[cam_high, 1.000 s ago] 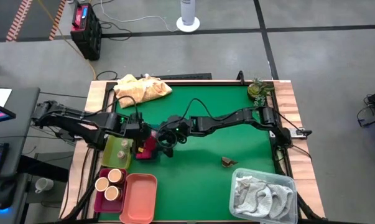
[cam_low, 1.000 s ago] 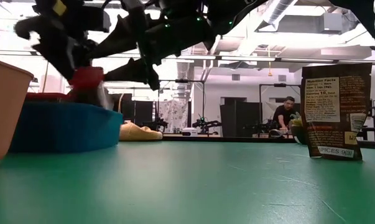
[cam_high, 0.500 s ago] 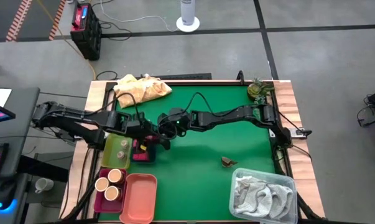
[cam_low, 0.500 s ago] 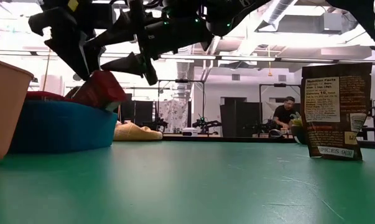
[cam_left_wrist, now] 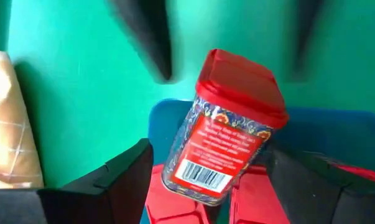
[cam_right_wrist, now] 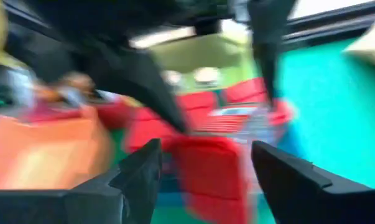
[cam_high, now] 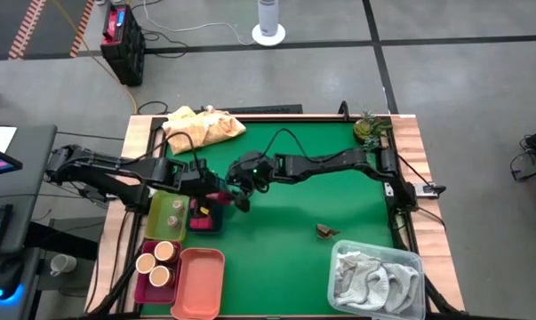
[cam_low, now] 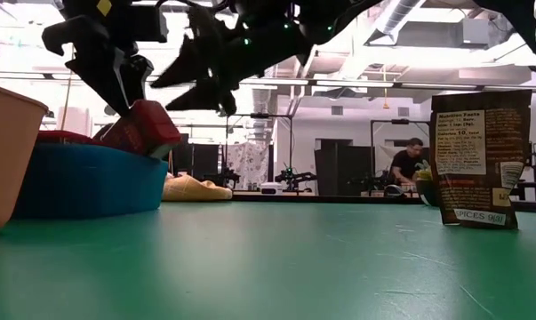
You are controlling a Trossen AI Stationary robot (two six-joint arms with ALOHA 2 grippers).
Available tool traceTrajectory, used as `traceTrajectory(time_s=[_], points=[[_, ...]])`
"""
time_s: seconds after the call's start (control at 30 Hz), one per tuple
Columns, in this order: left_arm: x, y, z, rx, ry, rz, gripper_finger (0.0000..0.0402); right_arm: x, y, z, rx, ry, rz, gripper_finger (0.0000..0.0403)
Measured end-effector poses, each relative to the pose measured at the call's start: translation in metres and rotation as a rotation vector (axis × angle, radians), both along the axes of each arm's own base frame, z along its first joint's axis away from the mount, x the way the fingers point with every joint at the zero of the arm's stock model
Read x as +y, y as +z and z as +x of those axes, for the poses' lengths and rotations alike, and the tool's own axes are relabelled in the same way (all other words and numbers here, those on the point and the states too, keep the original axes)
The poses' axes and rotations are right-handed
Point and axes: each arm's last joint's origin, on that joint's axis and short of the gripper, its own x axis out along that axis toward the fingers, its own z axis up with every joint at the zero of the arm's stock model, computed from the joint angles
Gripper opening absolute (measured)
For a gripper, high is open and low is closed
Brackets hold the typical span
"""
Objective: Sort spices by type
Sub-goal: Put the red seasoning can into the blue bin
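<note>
Green worktop (cam_high: 303, 196), wood-edged.

Left tool (cam_high: 203, 187): above the blue bin (cam_high: 206, 216) near the worktop's left edge; fingers (cam_left_wrist: 122, 174) set wide, a red-lidded spice tin held between them. The tin (cam_left_wrist: 227, 130) is held tilted above the bin, label and barcode showing.

Right tool (cam_high: 241, 197): reaching across from the right edge, just beside the blue bin; fingers (cam_right_wrist: 137, 171) spread wide, holding nothing. Red packets (cam_right_wrist: 206, 162) lie blurred ahead of it.

Blue bin: holds pink-red spice packets (cam_high: 213, 210); the low view shows the tilted tin (cam_low: 143, 127) held above its wall (cam_low: 90, 182).

Yellow-green tray (cam_high: 167, 215): just left of the bin; two small jars inside, too small to tell more.

Maroon tray (cam_high: 143, 283): near-left corner; three round jars with tan lids (cam_high: 157, 262).

Salmon tray (cam_high: 199, 283): beside the maroon tray.

Small brown piece (cam_high: 326, 231): alone on the worktop, toward the near-right; in the low view, a dark spice pouch (cam_low: 481, 160) standing upright.

Clear tub (cam_high: 339, 253): near-right corner, with grey-white towel (cam_high: 374, 277).

Yellow cloth (cam_high: 204, 127): far-left corner.
</note>
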Motion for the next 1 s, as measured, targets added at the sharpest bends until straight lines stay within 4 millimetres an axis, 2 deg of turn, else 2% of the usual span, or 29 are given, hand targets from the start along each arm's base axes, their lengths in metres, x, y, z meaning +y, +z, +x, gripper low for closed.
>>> traceTrajectory(time_s=[0.2,0.43,0.6,0.83,1.0], points=[[0.0,0.0,0.0,0.002,-0.005,0.012,0.029,0.015,-0.008,-0.002,0.064,-0.06,-0.249,0.0276],[0.0,0.0,0.0,-0.008,0.024,0.005,0.029,0.033,-0.009,-0.002,0.062,-0.019,-0.312,0.0276],[0.001,0.001,0.001,-0.02,0.041,0.006,0.029,0.045,-0.009,-0.003,0.072,-0.11,-0.417,0.0276],[0.001,0.001,0.002,-0.037,0.055,0.007,0.029,0.047,-0.012,-0.002,0.067,-0.125,-0.409,0.0276],[0.001,0.001,0.002,-0.041,0.068,0.002,0.029,0.04,-0.017,-0.002,0.045,-0.149,-0.393,0.0276]])
